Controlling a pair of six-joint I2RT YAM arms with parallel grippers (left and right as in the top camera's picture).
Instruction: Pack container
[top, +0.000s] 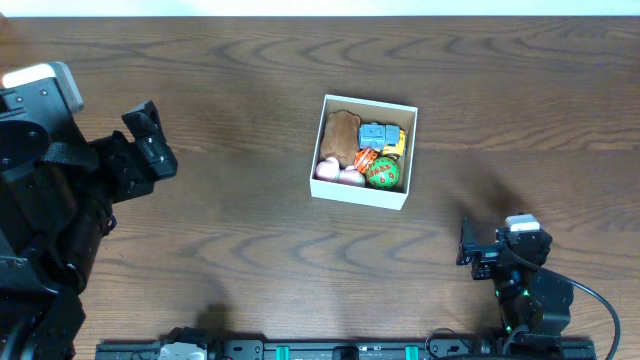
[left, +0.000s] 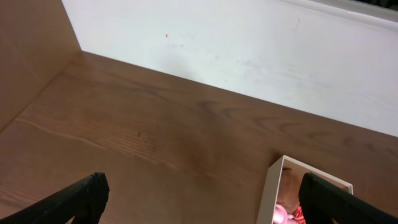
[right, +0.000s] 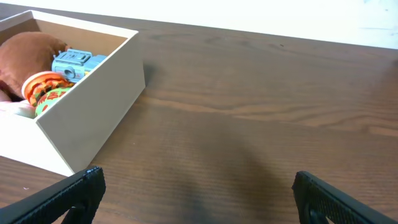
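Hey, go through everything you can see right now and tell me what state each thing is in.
container: upright, lidless, holding toys
brown plush toy: lying inside the container
blue toy: inside, beside the plush
green ball: inside, at a corner
pink toys: inside, at another corner
left end effector: open, empty, clear of the container
right end effector: open, empty, clear of the container

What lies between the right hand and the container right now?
Only bare table: the right wrist view shows plain wood grain from the right hand to the container, whose white side wall faces it, with nothing on it. The overhead view agrees.
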